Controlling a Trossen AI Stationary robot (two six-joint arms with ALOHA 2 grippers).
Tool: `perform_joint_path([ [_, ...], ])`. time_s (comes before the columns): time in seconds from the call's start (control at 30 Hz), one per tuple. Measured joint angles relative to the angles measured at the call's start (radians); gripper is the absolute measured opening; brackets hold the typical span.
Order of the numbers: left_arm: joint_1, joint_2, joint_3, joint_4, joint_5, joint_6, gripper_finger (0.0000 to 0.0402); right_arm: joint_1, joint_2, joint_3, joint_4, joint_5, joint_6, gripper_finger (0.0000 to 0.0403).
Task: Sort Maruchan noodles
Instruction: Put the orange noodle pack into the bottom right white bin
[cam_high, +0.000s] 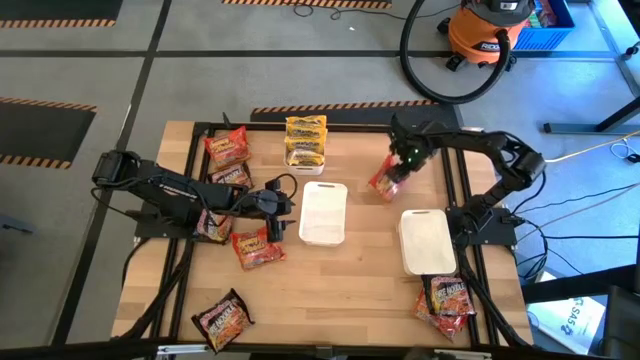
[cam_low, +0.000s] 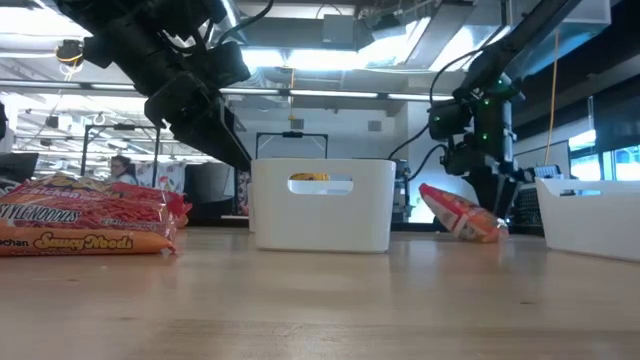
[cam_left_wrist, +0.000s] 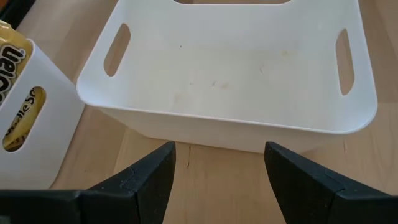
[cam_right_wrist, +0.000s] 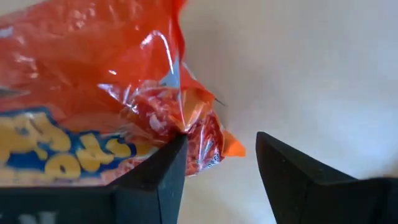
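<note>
A red-orange noodle packet (cam_high: 383, 183) lies at the far right of the table, tilted, with its lower end (cam_low: 488, 232) on the wood. My right gripper (cam_high: 402, 163) stands over it, pointing down and open; the packet's crimped end (cam_right_wrist: 198, 138) reaches partly into the gap between the fingers. My left gripper (cam_high: 277, 203) is open just left of the empty middle white tray (cam_high: 323, 212), facing its side wall (cam_left_wrist: 224, 127) with nothing between its fingers. More red-orange packets (cam_high: 258, 248) lie on the left. My right gripper has the packet's crimped end (cam_right_wrist: 186, 127) beside one finger (cam_right_wrist: 165, 171), which comes from above. Whether that finger touches the plastic, I cannot tell. The other finger (cam_right_wrist: 292, 168) stands clear of the packet.
Yellow packets fill a white tray (cam_high: 306, 140) at the far edge. Another white tray (cam_high: 428, 240) stands on the right, with red-orange packets (cam_high: 450, 297) nearer the front. A dark packet (cam_high: 222, 318) lies at the front left. Bare wood shows in the middle front.
</note>
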Motion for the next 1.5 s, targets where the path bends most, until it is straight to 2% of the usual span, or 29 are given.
perform_joint_path([
  [0.17,0.0,0.0,0.0,0.0,0.0,0.0,0.024,0.081,0.004,0.002,-0.092,-0.174,-0.009,0.0177],
  [0.3,0.0,0.0,0.0,0.0,0.0,-0.001,0.024,0.127,0.005,0.047,-0.201,-0.23,-0.021,0.0177],
  [0.47,0.0,0.0,0.0,0.0,0.0,-0.002,0.024,0.165,0.005,0.15,-0.297,-0.232,-0.092,0.0177],
  [0.73,0.0,0.0,0.0,0.0,0.0,-0.002,0.024,0.162,0.003,0.328,-0.212,-0.268,-0.214,0.0177],
  [0.87,0.0,0.0,0.0,0.002,0.0,-0.002,0.024,0.164,0.003,0.352,-0.111,-0.215,-0.197,0.0177],
  [1.07,0.0,0.0,0.0,0.002,0.007,-0.007,0.024,0.181,0.003,0.351,-0.078,-0.154,-0.204,0.018],
  [1.2,0.0,0.0,0.0,0.002,0.009,-0.008,0.0239,0.184,0.003,0.351,-0.074,-0.123,-0.225,0.0213],
  [1.4,0.0,0.0,0.0,0.0,0.01,-0.025,0.0239,0.181,0.004,0.302,-0.021,-0.098,-0.24,0.0306],
  [1.5,0.0,0.0,0.0,-0.001,0.023,-0.025,0.0239,0.181,0.004,0.258,-0.027,-0.18,-0.303,0.0334],
])
